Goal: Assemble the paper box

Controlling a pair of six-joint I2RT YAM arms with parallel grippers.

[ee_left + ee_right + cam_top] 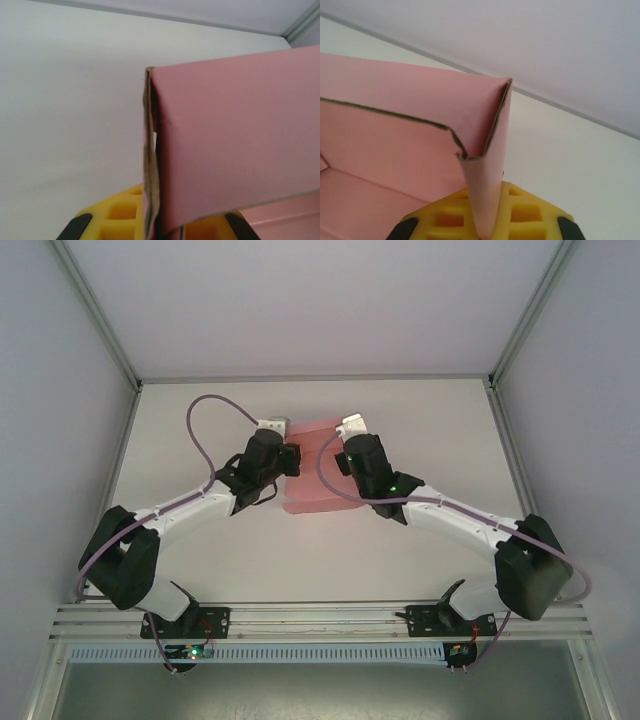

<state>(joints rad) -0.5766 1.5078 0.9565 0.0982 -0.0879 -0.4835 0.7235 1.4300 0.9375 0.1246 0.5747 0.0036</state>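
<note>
Left gripper (157, 231) is closed on the paper box (235, 135), its fingers pinching the raised end wall where the card's raw edge runs down between them. The right gripper (485, 229) is likewise shut on the opposite end, with a narrow folded flap of the same pink card nipped between its yellow pads.

From above, the paper box (312, 495) sits around the middle of the tabletop (430, 430), a little toward the tabletop's far edge, with the left gripper (292, 460) and the right gripper (343, 462) meeting it from either side. It is part-formed: the walls stand up at both ends, while a flat panel lies on the tabletop on the near side. Whether the base is lifted clear of the tabletop I cannot tell, since the wrists cover it.

The card looks thin and very light, so weight should be no concern, but bending is. It is probably stiff only along its creases and at doubled corners, and a hard squeeze on an open panel would likely dent or kink it. The smooth pink face may slide between the pads if pulled sideways, and a folded wall tends to spring back open. The safest holds seem to be where each gripper is now: high on an end wall, close to a fold, with a light grip and both ends moved together so the sheet does not twist or tear at a tab
</note>
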